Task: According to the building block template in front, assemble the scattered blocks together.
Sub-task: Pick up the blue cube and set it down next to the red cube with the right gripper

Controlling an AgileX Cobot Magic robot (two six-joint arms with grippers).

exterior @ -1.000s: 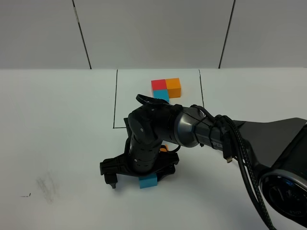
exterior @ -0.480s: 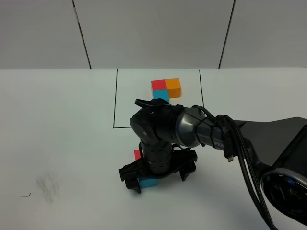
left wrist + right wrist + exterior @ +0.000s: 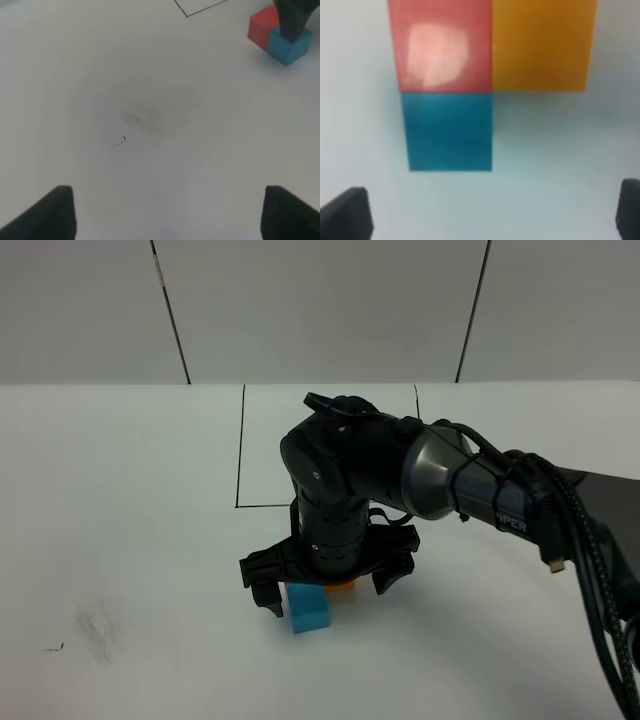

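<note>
Right pincer [image 3: 325, 588] gapes released over three joined cubes: one red [image 3: 440, 47], one orange [image 3: 542, 45], one blue [image 3: 449, 131].

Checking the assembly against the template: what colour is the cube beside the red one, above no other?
Orange cube, clearest in the right wrist view.

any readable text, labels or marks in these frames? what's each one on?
Right arm, grey forearm: white lettering, partly visible and too small to read for sure.
Red block, orange block, blue block: plain faces, no text.
Table: only a tiny dark pen-like mark and a grey smudge, not writing.
Nothing else legible.
</note>
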